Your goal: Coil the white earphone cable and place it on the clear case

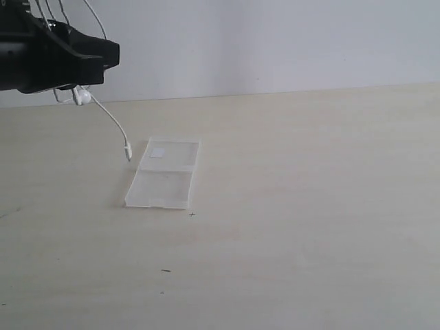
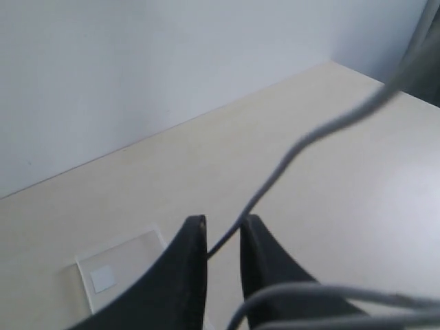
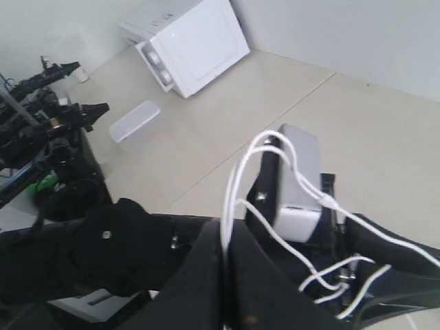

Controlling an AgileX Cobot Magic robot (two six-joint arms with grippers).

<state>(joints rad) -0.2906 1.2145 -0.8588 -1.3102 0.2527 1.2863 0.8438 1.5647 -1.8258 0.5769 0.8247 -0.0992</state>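
The clear case (image 1: 165, 175) lies open and flat on the table, left of the middle, with a small white patch near its far end. The white earphone cable (image 1: 110, 118) hangs from black arm hardware (image 1: 62, 58) at the top left, its plug (image 1: 128, 152) dangling just left of the case. In the right wrist view my right gripper (image 3: 225, 230) is shut on several cable (image 3: 237, 182) strands that loop up over the left arm. In the left wrist view my left gripper (image 2: 223, 223) has a narrow gap, and one strand of the cable (image 2: 289, 161) runs between its fingers above the case (image 2: 134, 251).
The pale wooden table (image 1: 309, 206) runs to a white wall at the back. Farther along the table, the right wrist view shows a white appliance (image 3: 196, 41), a small white box (image 3: 134, 120), and black equipment (image 3: 41, 117).
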